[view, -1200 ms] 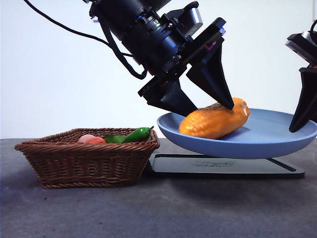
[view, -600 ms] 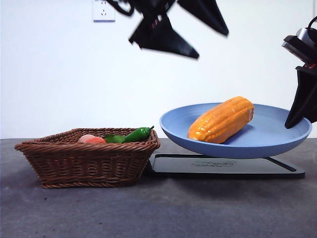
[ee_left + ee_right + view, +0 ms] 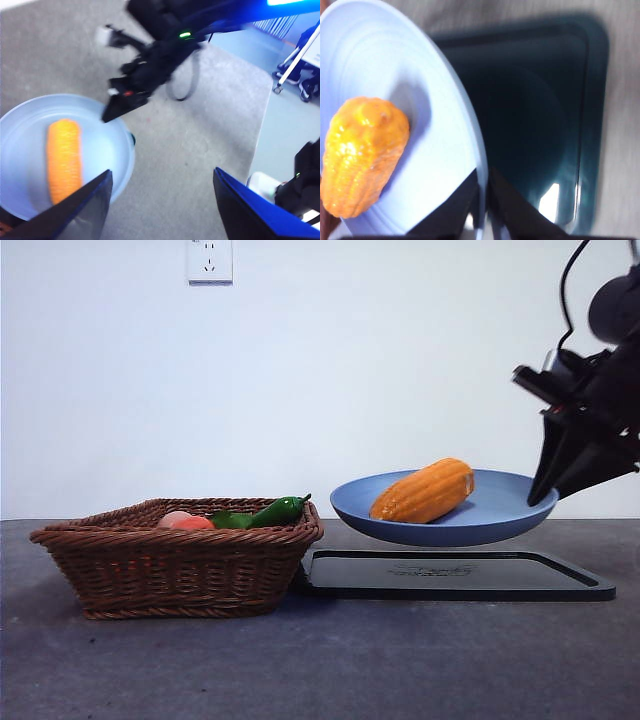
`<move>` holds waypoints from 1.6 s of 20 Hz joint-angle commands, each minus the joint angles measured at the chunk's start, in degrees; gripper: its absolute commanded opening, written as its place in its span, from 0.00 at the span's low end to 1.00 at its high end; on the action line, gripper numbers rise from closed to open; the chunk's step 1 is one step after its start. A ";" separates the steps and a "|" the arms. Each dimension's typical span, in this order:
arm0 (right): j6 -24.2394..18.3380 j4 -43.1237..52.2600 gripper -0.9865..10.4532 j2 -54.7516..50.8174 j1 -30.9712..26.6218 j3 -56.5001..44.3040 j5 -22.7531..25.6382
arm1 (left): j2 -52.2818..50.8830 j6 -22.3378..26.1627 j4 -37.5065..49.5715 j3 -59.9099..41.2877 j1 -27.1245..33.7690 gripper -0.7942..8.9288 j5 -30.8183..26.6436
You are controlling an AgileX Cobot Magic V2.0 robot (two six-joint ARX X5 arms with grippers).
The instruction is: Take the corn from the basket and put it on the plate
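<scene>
The orange-yellow corn (image 3: 424,491) lies in the light-blue plate (image 3: 500,515), which hangs in the air above the black tray. My right gripper (image 3: 548,485) is shut on the plate's rim at its right edge; the right wrist view shows the jaws pinching the plate rim (image 3: 479,165) with the corn (image 3: 362,155) beside them. My left gripper (image 3: 160,200) is open and empty, high above the plate (image 3: 105,145) and the corn (image 3: 64,157), and out of the front view. The wicker basket (image 3: 180,560) stands at the left.
A green pepper (image 3: 275,511) and a pinkish-red fruit (image 3: 183,521) lie in the basket. A flat black tray (image 3: 450,575) lies on the table under the lifted plate. A wall socket (image 3: 210,260) is on the wall behind.
My left gripper rose away from the corn and left the front view. The right gripper, holding the plate with the corn, has drawn back; the plate looks smaller.
</scene>
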 commanded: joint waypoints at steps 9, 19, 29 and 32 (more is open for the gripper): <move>1.20 2.03 0.09 12.74 0.02 5.86 0.04 | -2.75 -1.60 -0.87 0.87 -0.48 0.42 -0.02; -0.11 0.57 0.26 12.15 -0.11 5.88 -0.33 | -2.75 -1.55 -4.48 0.87 -0.48 0.42 -0.04; -8.79 -15.67 0.26 -13.57 -1.68 5.88 -0.20 | -2.75 -1.57 -4.94 0.87 -0.48 0.42 -0.04; -11.28 -22.25 0.26 -23.80 2.45 5.81 -0.20 | -2.75 -1.57 -5.57 0.87 -0.46 0.42 -0.04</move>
